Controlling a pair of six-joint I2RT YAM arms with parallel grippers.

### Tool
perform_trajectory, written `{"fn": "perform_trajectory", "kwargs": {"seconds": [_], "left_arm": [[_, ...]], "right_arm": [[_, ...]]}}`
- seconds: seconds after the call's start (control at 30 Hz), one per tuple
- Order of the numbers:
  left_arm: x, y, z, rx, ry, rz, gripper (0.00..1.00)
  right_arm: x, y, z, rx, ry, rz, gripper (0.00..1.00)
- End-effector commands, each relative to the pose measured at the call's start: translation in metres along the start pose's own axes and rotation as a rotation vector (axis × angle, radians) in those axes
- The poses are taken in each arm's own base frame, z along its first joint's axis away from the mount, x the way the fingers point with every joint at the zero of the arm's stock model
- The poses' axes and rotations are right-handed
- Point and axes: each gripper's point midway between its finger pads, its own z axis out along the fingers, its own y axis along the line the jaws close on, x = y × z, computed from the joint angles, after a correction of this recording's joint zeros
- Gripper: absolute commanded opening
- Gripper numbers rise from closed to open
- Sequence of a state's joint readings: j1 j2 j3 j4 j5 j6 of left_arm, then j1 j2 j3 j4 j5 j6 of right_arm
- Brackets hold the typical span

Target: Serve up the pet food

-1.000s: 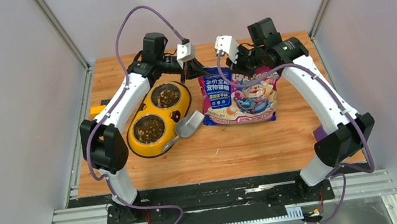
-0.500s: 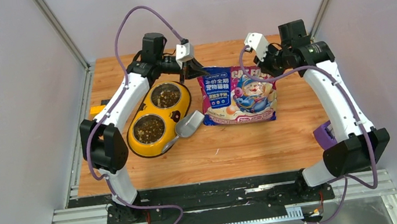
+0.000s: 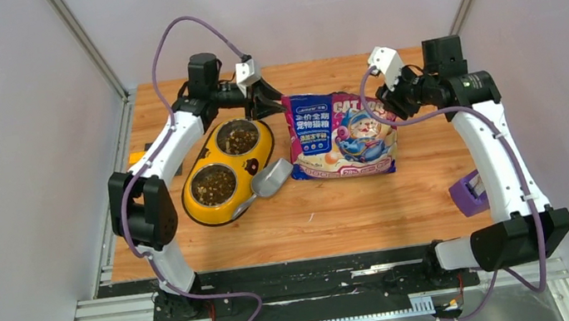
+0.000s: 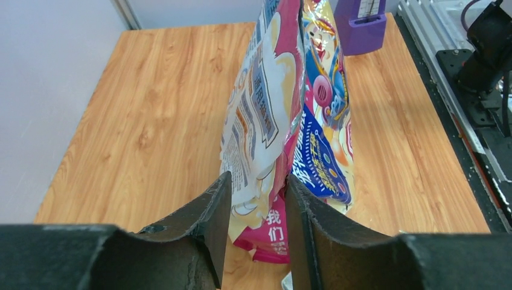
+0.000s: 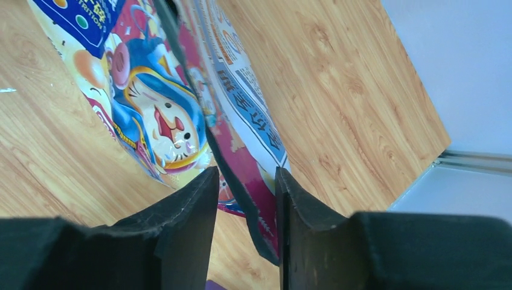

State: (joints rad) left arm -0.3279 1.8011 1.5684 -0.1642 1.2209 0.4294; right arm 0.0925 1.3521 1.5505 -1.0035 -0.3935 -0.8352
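Observation:
The pink-and-blue pet food bag rests mid-table with its top edge toward the back. My left gripper is at the bag's upper left corner. In the left wrist view its jaws stand open with the bag edge loose between them. My right gripper is at the upper right corner, also open, and the bag edge leans on one finger. Brown kibble fills both steel bowls of the yellow feeder.
A grey scoop lies against the feeder's right side, close to the bag's lower left corner. A purple holder stands by the right table edge, under my right arm. Grey walls close in the table on both sides.
Both grippers have gone from shut to open. The right arm swung from above the bag's top to its right corner. The left gripper drew back a little to the left.

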Motion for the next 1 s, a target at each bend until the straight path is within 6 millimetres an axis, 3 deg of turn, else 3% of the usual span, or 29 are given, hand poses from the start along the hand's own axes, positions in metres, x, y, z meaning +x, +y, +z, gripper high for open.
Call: {"fn": "perform_trajectory", "kwargs": {"seconds": [0.0,0.27,0.5,0.73,0.97], "left_arm": [[-0.026,0.006,0.009,-0.015,-0.055,0.048,0.47],[-0.05,-0.002,0.016,0.024,-0.16,0.064,0.57],[-0.038,-0.008,0.03,0.045,-0.159,0.023,0.58],[-0.031,-0.008,0.03,0.037,-0.135,0.013,0.55],[-0.023,-0.003,0.028,0.004,-0.091,0.018,0.38]], "right_arm": [[-0.017,0.01,0.001,-0.034,-0.086,-0.015,0.41],[-0.043,0.01,0.006,-0.057,-0.177,-0.032,0.51],[-0.083,0.027,0.028,-0.139,-0.222,-0.014,0.6],[-0.133,0.035,0.037,-0.159,-0.333,0.119,0.64],[-0.148,0.051,0.052,-0.252,-0.328,0.121,0.63]]}}
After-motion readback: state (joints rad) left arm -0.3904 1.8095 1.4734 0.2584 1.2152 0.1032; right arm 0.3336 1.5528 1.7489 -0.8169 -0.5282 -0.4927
